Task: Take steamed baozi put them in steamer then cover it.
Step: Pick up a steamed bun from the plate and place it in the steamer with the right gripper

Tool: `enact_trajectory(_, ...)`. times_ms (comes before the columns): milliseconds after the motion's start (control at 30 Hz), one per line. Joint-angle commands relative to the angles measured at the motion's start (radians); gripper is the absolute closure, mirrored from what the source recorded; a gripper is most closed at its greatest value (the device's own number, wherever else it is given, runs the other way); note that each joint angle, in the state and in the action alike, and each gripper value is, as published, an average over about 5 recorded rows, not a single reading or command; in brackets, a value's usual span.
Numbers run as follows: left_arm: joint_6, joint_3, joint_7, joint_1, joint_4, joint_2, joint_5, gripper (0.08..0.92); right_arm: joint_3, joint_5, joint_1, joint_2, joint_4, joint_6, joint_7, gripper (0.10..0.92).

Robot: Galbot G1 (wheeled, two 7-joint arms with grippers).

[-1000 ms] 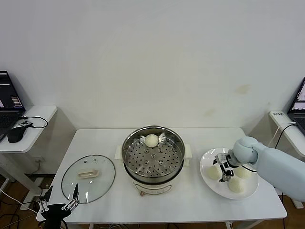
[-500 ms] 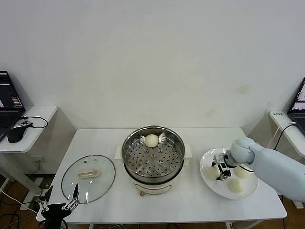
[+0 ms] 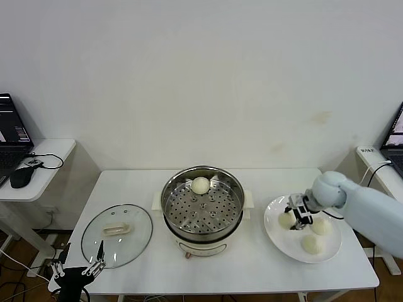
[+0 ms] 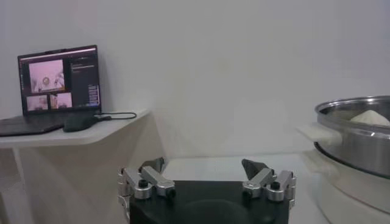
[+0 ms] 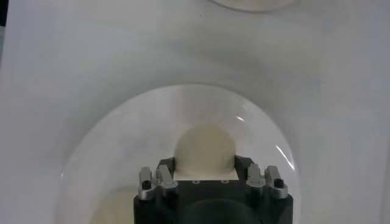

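Observation:
My right gripper point(image 3: 297, 212) is shut on one cream-white baozi point(image 3: 287, 220), held just above the white plate point(image 3: 277, 238). In the right wrist view the bun point(image 5: 204, 149) sits between the fingers of the gripper point(image 5: 205, 173), with the plate point(image 5: 109, 146) below. Two more baozi point(image 3: 321, 226) point(image 3: 311, 244) lie on the plate. One baozi point(image 3: 200, 185) lies at the back of the steel steamer point(image 3: 203, 204). The glass cover point(image 3: 117, 234) lies flat on the table to the steamer's left. My left gripper point(image 3: 79, 272) is open and parked above the table's front left corner.
A side table with a laptop and a mouse point(image 3: 20, 177) stands at the far left. A second laptop point(image 3: 395, 135) is at the right edge. The left wrist view shows the steamer's rim point(image 4: 356, 115) and the open left gripper point(image 4: 205, 167).
My right gripper has closed on the left bun on the plate and risen slightly with it, shifting a little toward the back. The left arm has not moved.

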Motion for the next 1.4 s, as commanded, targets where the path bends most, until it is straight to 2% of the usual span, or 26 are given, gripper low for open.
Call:
enact_trajectory(33, 0.001, 0.002, 0.000, -0.001, -0.004, 0.001, 0.001, 0.177, -0.129, 0.114, 0.268, -0.042, 0.057, -0.014, -0.015, 0.414)
enact_trajectory(300, -0.001, 0.004, -0.001, -0.009, -0.004, 0.010, -0.001, 0.177, -0.289, 0.331, 0.576, 0.095, 0.107, -0.097, 0.027, 0.407)
enact_trajectory(667, 0.002, -0.008, -0.001, -0.020, -0.017, 0.006, -0.003, 0.177, -0.360, 0.545, 0.568, 0.412, 0.060, -0.249, 0.142, 0.406)
enact_trajectory(1000, -0.002, -0.023, -0.002, -0.012, -0.018, -0.006, -0.001, 0.177, -0.351, 0.584, 0.437, 0.648, -0.068, -0.367, 0.217, 0.401)
enact_trajectory(1400, -0.005, -0.026, -0.002, -0.013, -0.010, -0.010, -0.001, 0.177, -0.353, 0.550, 0.331, 0.732, -0.132, -0.429, 0.232, 0.404)
